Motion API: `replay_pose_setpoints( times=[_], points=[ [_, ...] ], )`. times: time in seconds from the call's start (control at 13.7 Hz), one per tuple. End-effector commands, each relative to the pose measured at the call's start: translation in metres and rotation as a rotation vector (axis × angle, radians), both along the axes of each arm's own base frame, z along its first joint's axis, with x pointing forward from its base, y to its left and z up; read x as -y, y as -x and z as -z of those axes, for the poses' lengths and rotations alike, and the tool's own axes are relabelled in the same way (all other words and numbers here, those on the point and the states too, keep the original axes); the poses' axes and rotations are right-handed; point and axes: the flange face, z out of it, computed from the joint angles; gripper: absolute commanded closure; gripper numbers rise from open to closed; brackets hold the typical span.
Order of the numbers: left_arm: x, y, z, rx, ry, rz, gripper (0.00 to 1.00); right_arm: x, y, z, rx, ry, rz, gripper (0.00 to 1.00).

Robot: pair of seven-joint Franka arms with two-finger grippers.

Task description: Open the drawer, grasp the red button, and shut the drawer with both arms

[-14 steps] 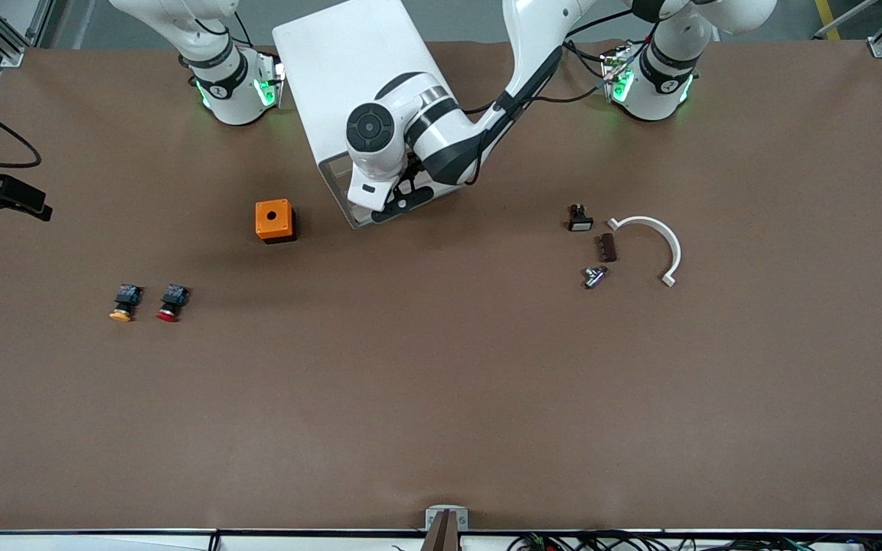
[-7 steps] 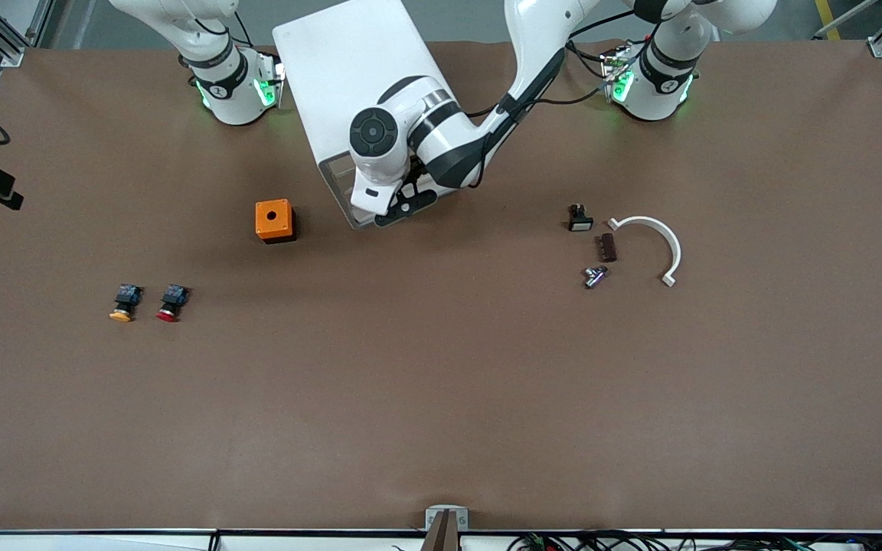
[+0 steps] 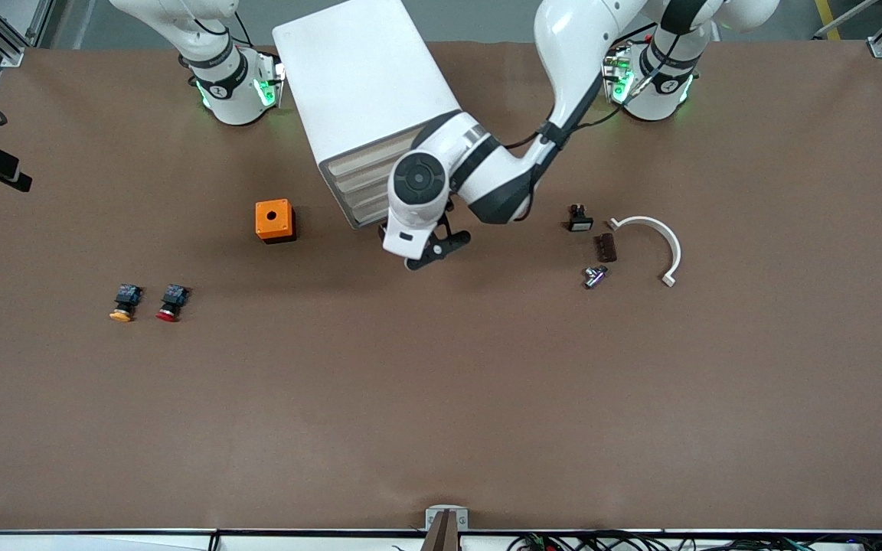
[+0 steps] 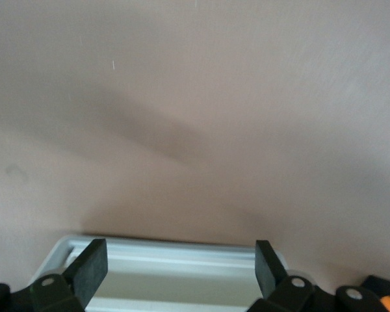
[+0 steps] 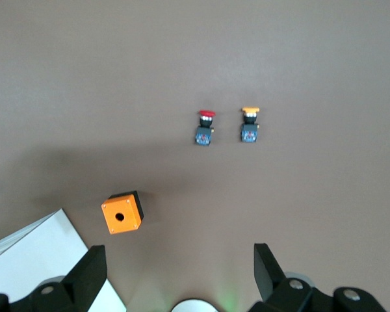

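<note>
The white cabinet [image 3: 357,76] stands between the arm bases. Its drawer fronts [image 3: 368,180] show as pale beige stripes and look flush. My left gripper [image 3: 437,251] hangs open just in front of that face, holding nothing. In the left wrist view a white drawer rim [image 4: 149,247] lies between its fingers [image 4: 91,270]. The red-capped button [image 3: 169,304] lies on the table toward the right arm's end, nearer the front camera than the cabinet. My right gripper [image 5: 179,260] is open and empty, high over the table near its own base, well apart from the button [image 5: 206,123].
A like button with an orange-yellow cap [image 3: 123,304] lies beside the red one. An orange box [image 3: 274,220] sits beside the cabinet. Toward the left arm's end lie a black part with a white face [image 3: 580,219], a brown piece [image 3: 606,247], a metal piece [image 3: 596,276] and a white curved piece [image 3: 651,229].
My left arm has drawn back from the cabinet's face toward the front camera, uncovering the drawer fronts. The buttons and the other parts have not moved.
</note>
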Motion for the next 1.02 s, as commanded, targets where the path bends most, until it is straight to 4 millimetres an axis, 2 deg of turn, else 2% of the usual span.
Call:
replay_pose_setpoints(
  times=[0.0, 0.15, 0.36, 0.51, 0.66, 0.8, 0.95],
  points=[
    [-0.036, -0.028, -0.063, 0.072, 0.049, 0.023, 0.0, 0.002, 0.024, -0.015, 0.02, -0.026, -0.001, 0.0],
    [-0.063, -0.047, -0.108, 0.131, 0.097, 0.042, 0.0, 0.001, 0.025, -0.017, 0.034, -0.022, -0.022, 0.0],
    [-0.122, -0.076, -0.163, 0.174, 0.119, 0.03, 0.0, 0.001, 0.033, -0.018, 0.111, 0.026, -0.102, 0.0],
    [-0.171, -0.086, -0.199, 0.162, 0.11, 0.052, 0.0, -0.004, 0.037, -0.017, 0.105, 0.027, -0.107, 0.0],
    [-0.229, -0.091, -0.232, 0.139, 0.103, 0.118, 0.0, -0.006, 0.045, -0.017, 0.097, 0.025, -0.105, 0.0],
    [-0.282, -0.089, -0.257, 0.105, 0.104, 0.207, 0.0, -0.024, 0.052, -0.018, 0.095, 0.026, -0.115, 0.0],
    [-0.329, -0.088, -0.269, 0.086, 0.114, 0.265, 0.0, -0.055, 0.052, -0.019, 0.097, 0.034, -0.133, 0.0]
  ],
)
